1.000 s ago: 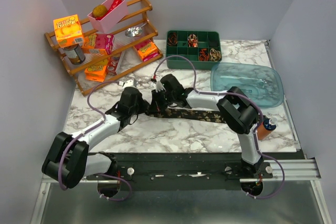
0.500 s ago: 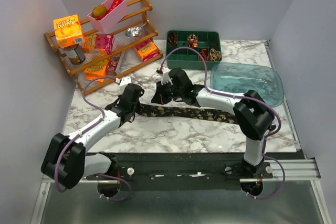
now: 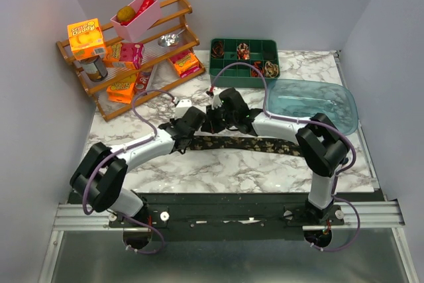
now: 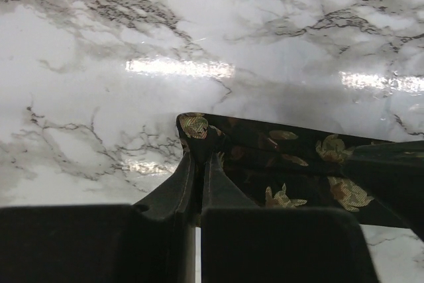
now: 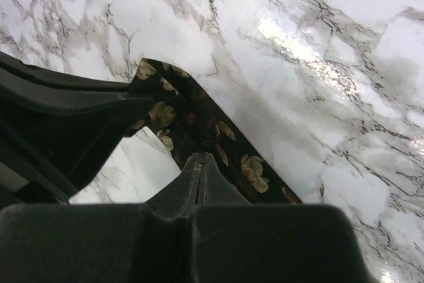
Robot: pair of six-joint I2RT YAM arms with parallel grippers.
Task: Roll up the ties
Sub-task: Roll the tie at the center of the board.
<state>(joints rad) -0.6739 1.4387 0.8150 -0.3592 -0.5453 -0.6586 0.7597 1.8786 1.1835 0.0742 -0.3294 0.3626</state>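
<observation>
The tie (image 3: 245, 142), dark with a small gold flower pattern, lies stretched out on the marble tabletop (image 3: 218, 170), on the near side of the green tray (image 3: 243, 62) and well apart from it. It runs roughly parallel to the tray's long front wall. One end sits below the tray's left corner and the rest trails off past the tray's right end.

Both arms meet at that left end of the tie. The left end effector (image 4: 199, 156) is closed on the tie (image 4: 278, 157), pinching the very tip of the fabric between its two fingers, and the corner of the cloth curls up just above them. The right end effector (image 5: 199, 160) has its fingers pressed fully together. Its tips hover above the tie (image 5: 212, 130), a little farther along the strip. No cloth is caught between them.

Inside the green tray, several rolled ties (image 3: 268, 68) sit in separate compartments. A blue plastic tub (image 3: 311, 104) lies just to the tray's right, and a wooden rack (image 3: 132, 57) stands to its left.
</observation>
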